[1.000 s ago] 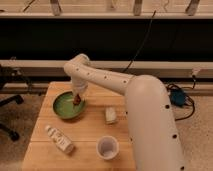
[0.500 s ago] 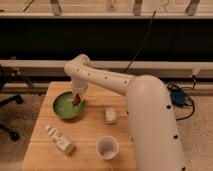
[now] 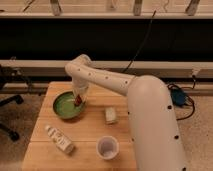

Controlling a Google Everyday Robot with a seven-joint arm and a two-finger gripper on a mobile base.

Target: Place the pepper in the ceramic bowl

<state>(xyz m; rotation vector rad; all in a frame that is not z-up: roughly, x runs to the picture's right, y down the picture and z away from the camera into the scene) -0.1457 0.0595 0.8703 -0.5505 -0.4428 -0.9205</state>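
Note:
The green ceramic bowl (image 3: 65, 106) sits on the left half of the wooden table (image 3: 95, 135). My gripper (image 3: 79, 99) hangs over the bowl's right side, reaching down from the white arm. The small dark red pepper (image 3: 78, 100) shows at the gripper's tip, just above the bowl's inside. I cannot tell whether the pepper is still held or rests in the bowl.
A white bottle (image 3: 59, 139) lies on its side at the table's front left. A translucent white cup (image 3: 107, 147) stands at the front middle. A small pale block (image 3: 110, 115) lies right of the bowl. My white arm covers the table's right side.

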